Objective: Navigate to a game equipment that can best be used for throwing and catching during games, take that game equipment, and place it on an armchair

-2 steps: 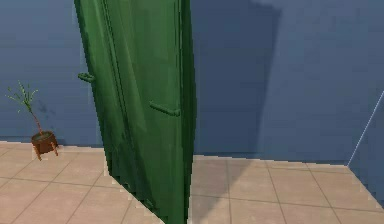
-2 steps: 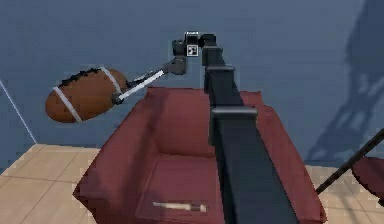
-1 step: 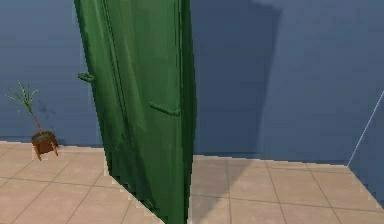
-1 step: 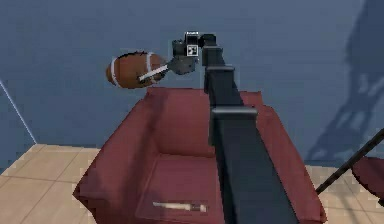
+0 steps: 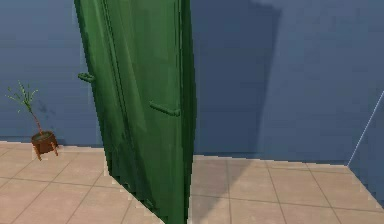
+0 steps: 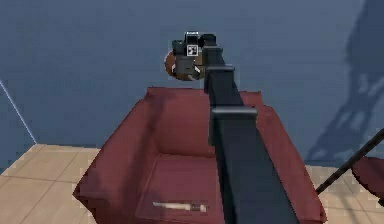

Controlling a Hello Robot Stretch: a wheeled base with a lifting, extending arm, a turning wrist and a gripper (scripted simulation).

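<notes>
Backing both views, a blue wall (image 5: pixel 290 70) meets a tiled floor (image 5: pixel 280 195). In the forward view a green door (image 5: pixel 140 100) stands ajar in front of it. In the arm side view a dark red armchair (image 6: pixel 150 150) sits near, its back toward the wall. The arm (image 6: pixel 240 150) reaches out across its seat and back.

At the arm's far end the gripper (image 6: pixel 184 62) holds a round brown-and-white thing (image 6: pixel 174 68), likely the game equipment. It hangs against the wall above the chair's back, clear of the cushions. How wide the fingers stand cannot be told.

A pale thin stick (image 6: pixel 180 207) lies on the near edge of the seat. A small potted plant (image 5: pixel 38 125) stands far left by the door.

The risk is the drop point. The thing hangs high and far out, so a release here could send it down behind the back. It could also bounce off the back's top. Being round, it may roll off the seat, and the stick could deflect it.
</notes>
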